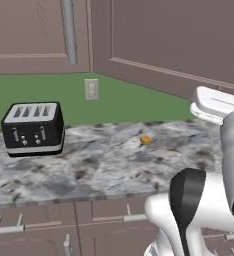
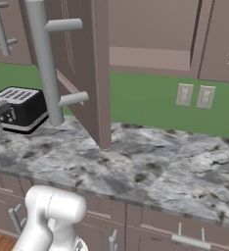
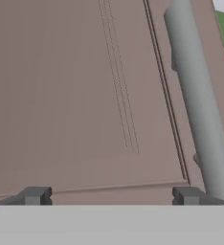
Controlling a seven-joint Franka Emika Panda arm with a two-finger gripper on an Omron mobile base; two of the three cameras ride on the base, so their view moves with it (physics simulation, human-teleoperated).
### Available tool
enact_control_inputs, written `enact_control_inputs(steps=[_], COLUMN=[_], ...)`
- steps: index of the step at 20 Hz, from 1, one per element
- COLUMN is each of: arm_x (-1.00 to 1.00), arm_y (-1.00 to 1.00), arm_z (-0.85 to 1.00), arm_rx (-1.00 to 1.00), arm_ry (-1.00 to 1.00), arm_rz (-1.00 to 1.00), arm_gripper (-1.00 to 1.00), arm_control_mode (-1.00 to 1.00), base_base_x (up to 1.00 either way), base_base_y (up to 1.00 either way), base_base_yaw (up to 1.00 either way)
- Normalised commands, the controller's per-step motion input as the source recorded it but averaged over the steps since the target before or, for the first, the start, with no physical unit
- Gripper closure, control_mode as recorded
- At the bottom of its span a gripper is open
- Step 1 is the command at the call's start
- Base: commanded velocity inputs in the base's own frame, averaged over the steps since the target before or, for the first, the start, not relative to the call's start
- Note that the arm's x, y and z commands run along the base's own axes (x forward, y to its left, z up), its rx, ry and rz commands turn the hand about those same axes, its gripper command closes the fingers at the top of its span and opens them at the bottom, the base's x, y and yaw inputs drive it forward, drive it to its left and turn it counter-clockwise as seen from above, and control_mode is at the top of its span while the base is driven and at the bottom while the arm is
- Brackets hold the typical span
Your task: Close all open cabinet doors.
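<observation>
One mauve-brown cabinet door [image 2: 84, 59] stands swung out over the counter, with its long silver bar handle [image 2: 43, 63] facing left. In the left base view the same open door [image 1: 174, 40] fills the upper right. In the hand view its recessed panel [image 3: 75, 95] is very close, with the handle [image 3: 200, 110] at the right. My gripper [image 3: 111, 196] is open, its two fingertips spread wide right in front of the panel's lower edge, holding nothing. More cabinet doors [image 2: 219, 39] hang shut at the upper right, and another [image 1: 34, 35] at the upper left.
A black toaster [image 1: 33, 129] stands at the left on the marble counter [image 2: 150, 166]. A small orange bit [image 1: 146, 140] lies mid-counter. Wall outlets [image 2: 184, 94] sit on the green backsplash. Drawer fronts [image 2: 185, 235] run below the counter edge.
</observation>
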Motion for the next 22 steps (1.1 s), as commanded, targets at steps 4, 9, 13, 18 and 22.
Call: enact_control_inputs(steps=[4, 9, 13, 18, 22], arm_x=[0.21, 0.26, 0.45, 0.51, 0.47], arm_y=[-0.37, -0.28, -0.18, -0.19, -0.24], arm_z=[-0.05, -0.35, -0.27, -0.22, -0.2], arm_rx=[0.0, 0.0, 0.0, 0.0, 0.0], arm_ry=[0.0, -0.02, -0.01, -0.01, -0.02], arm_rz=[-0.08, 0.0, 0.0, 0.0, 0.0], arm_gripper=[-1.0, -1.0, -1.0, -1.0, -1.0], arm_control_mode=[-1.0, -1.0, -1.0, -1.0, -1.0], base_base_x=[0.0, 0.0, 0.0, 0.0, 0.0], base_base_y=[0.0, 0.0, 0.0, 0.0, 0.0], base_base_yaw=[0.0, 0.0, 0.0, 0.0, 0.0])
